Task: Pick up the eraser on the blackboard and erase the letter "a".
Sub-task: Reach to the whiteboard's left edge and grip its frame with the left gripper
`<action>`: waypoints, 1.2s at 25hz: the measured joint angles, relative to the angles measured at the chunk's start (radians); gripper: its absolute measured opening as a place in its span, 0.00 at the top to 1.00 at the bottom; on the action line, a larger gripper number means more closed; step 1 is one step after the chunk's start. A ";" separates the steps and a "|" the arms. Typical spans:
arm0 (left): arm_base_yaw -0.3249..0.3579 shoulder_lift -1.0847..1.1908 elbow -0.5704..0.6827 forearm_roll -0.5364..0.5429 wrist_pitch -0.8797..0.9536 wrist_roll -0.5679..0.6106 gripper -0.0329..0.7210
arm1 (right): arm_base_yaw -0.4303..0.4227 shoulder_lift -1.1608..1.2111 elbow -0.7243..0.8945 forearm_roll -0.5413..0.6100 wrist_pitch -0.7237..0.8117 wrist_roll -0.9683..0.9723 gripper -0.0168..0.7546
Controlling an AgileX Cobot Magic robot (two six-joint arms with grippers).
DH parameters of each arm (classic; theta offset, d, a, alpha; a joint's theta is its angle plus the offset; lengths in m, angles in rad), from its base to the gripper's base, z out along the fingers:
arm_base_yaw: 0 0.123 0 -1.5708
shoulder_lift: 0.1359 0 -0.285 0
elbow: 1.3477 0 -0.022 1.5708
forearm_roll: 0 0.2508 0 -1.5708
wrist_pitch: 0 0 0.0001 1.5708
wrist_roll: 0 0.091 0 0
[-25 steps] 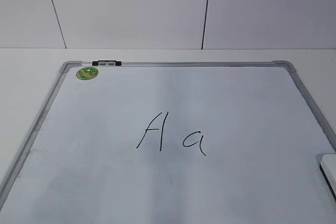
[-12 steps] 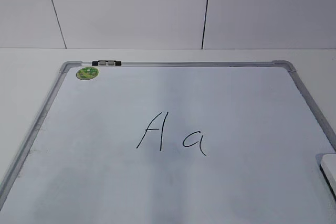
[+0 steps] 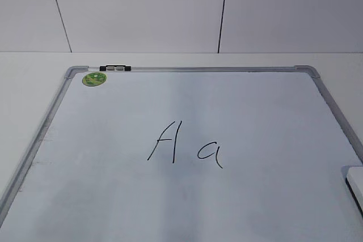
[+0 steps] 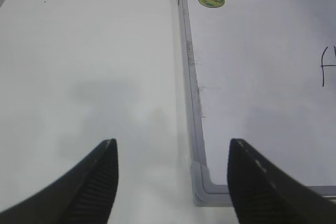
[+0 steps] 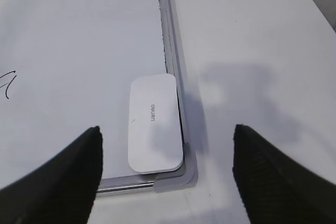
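Blackboard (image 3: 187, 196): lies flat on the table (image 4: 89, 51), so both arms can reach it from above.
Right gripper (image 5: 167, 169): fingers wide apart, hanging above the eraser, I'd say lined up for a grab.
Left gripper (image 4: 173, 177): fingers apart, empty, parked over the board's near left corner, out of the way.
Eraser (image 5: 155, 123): white top up, resting on the board in its near right corner, touching the frame.
Letter "a" (image 3: 209, 154): unwiped, mid-board, just right of the capital "A" (image 3: 165, 141).
Containers: none in sight.
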 joint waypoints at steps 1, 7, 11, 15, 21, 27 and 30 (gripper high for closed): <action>0.000 0.000 0.000 0.000 0.000 0.000 0.31 | 0.000 0.000 0.000 0.000 0.000 0.000 0.21; 0.000 0.000 0.000 0.000 -0.002 0.000 0.31 | 0.000 0.000 0.000 -0.002 0.000 0.000 0.21; 0.000 0.000 0.000 0.000 -0.002 0.002 0.31 | 0.000 0.000 0.000 -0.002 0.000 0.000 0.21; 0.000 0.000 -0.002 0.000 -0.002 0.002 0.31 | 0.000 0.000 0.000 -0.002 -0.005 -0.011 0.21; 0.000 0.046 -0.071 0.000 -0.004 0.061 0.31 | 0.000 0.000 -0.022 0.000 -0.064 -0.067 0.23; 0.000 0.232 -0.145 -0.023 -0.075 0.069 0.31 | 0.000 0.112 -0.068 0.000 -0.129 -0.098 0.33; 0.000 0.319 -0.163 -0.033 -0.136 0.070 0.31 | 0.000 0.214 -0.109 0.000 -0.143 -0.100 0.33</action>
